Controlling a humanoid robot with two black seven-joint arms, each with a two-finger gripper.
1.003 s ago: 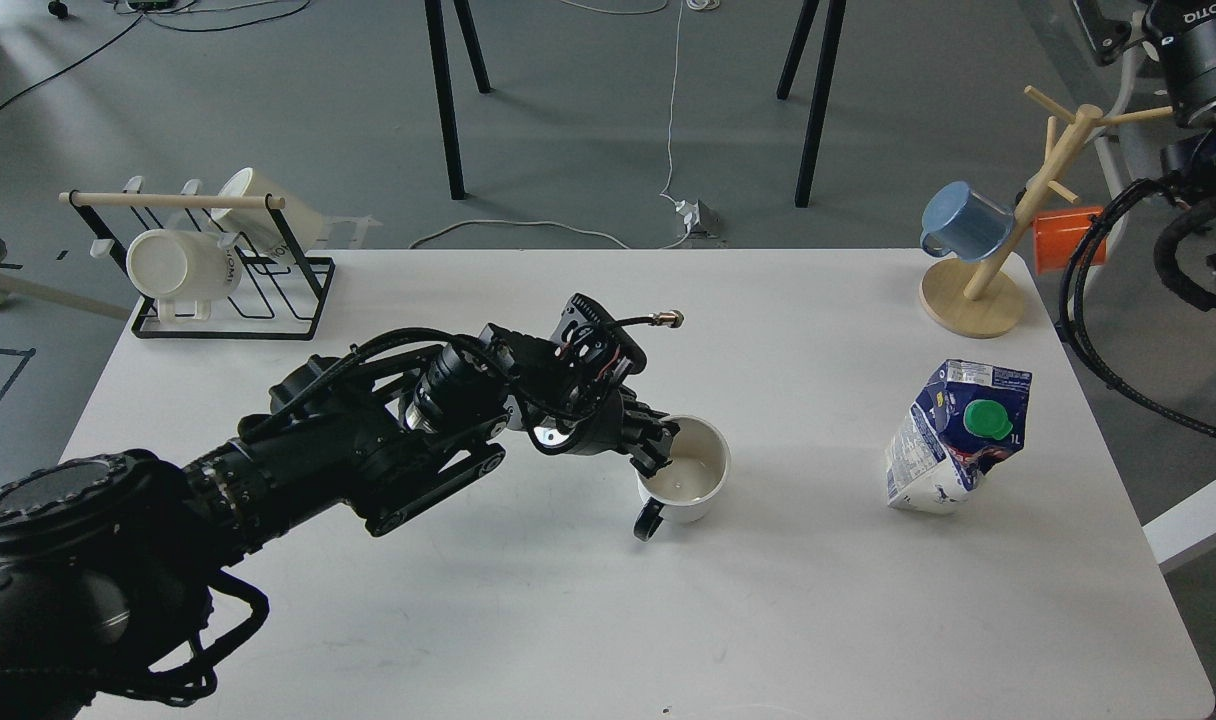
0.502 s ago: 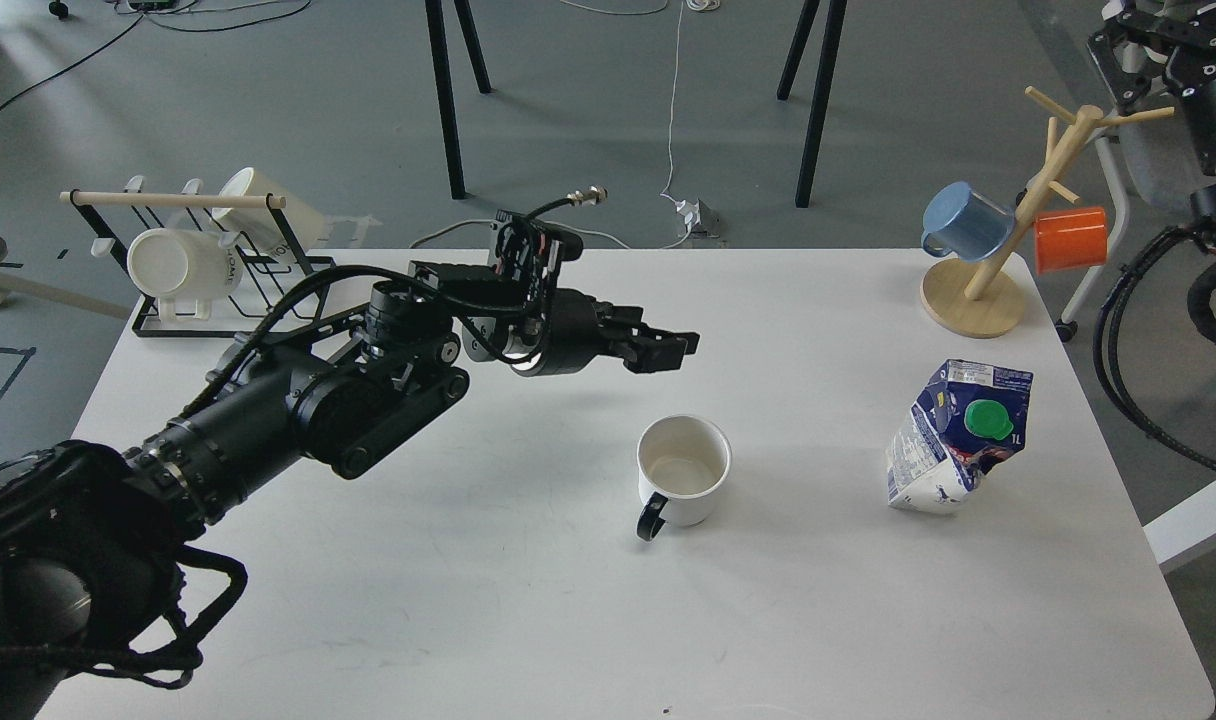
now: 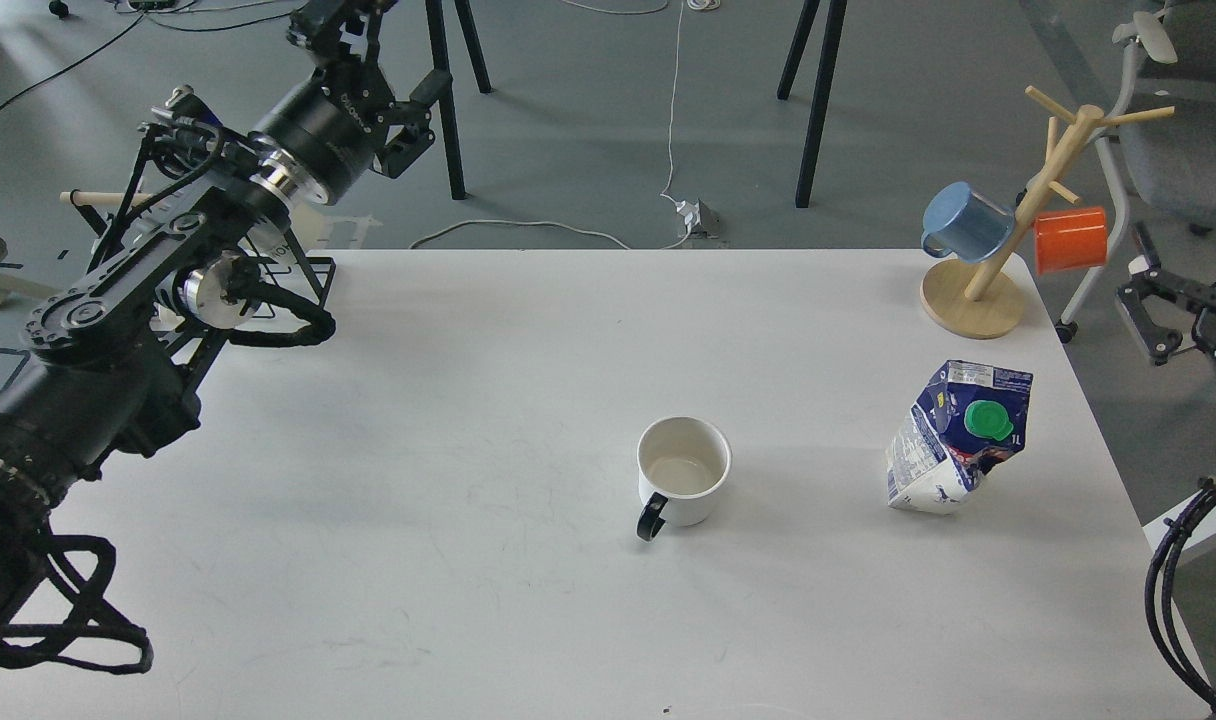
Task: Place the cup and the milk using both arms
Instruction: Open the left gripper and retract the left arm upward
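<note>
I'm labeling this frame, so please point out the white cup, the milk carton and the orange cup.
white cup (image 3: 684, 470): head view, on its inner floor.
milk carton (image 3: 933, 470): head view, on its printed front face.
orange cup (image 3: 1070, 239): head view, on its side wall.

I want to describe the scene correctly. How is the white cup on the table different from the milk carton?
The cup is plain white and round with a black handle; the milk carton is boxy, blue and white, with a green cap. The cup stands upright and open at the top; the carton also stands upright and looks dented, its cap on. The cup sits near the table's middle, the carton nearer the right edge. Both rest on the table, and no gripper holds either.
</note>
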